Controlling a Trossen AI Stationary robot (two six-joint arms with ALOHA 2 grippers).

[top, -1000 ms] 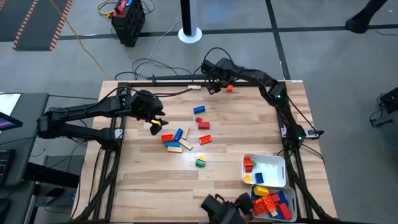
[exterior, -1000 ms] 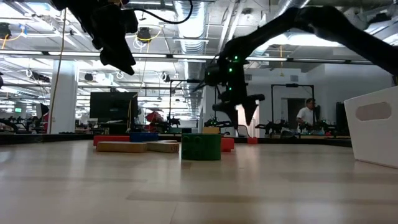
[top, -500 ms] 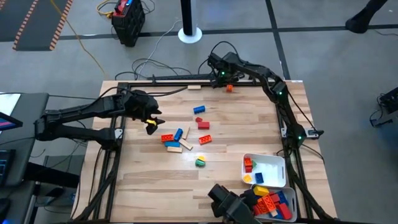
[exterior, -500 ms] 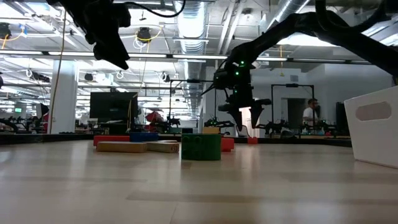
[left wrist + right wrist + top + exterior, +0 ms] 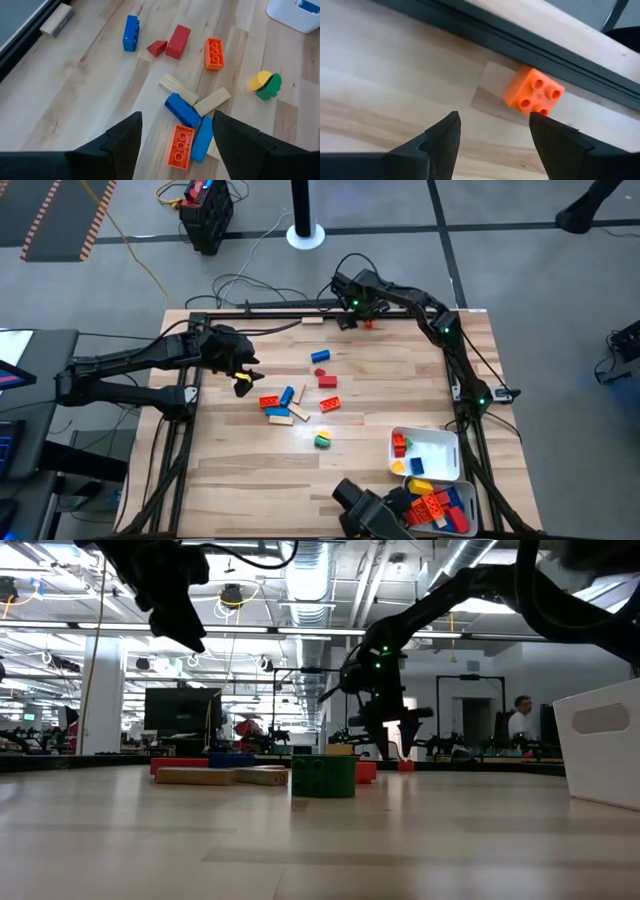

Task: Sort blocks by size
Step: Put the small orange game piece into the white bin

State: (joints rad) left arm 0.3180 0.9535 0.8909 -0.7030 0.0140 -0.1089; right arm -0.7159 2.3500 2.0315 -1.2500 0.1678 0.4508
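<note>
Currently the right gripper (image 5: 492, 137) hangs over the far edge of the table (image 5: 240, 470), jaws spread wide and empty. A small orange four-stud block (image 5: 534, 92) lies just ahead of its fingers, tight against the dark rail at the table's back. In the high view this same block (image 5: 368, 322) shows as a speck beside the gripper. Judgement: the arm is not lined up to take that stray, and the rail behind it leaves little room for a finger on that side.

The left gripper (image 5: 175, 132) hovers above the table's left-middle, also wide open with nothing held. Below and ahead of it lies the main scatter: a blue brick (image 5: 131, 32), a red block (image 5: 178, 41), an orange six-stud brick (image 5: 214, 53), tan wooden pieces (image 5: 178, 89), more blue and orange bricks in a loose heap (image 5: 187, 130), and a yellow-and-green pair (image 5: 265, 84) set apart.

Two white trays (image 5: 447, 448) sit at the near right corner. One holds a few small pieces, the other a crowded mix of bigger bricks, likely the two size bins. Sorting looks well under way, with roughly a dozen blocks left out on the wood.
</note>
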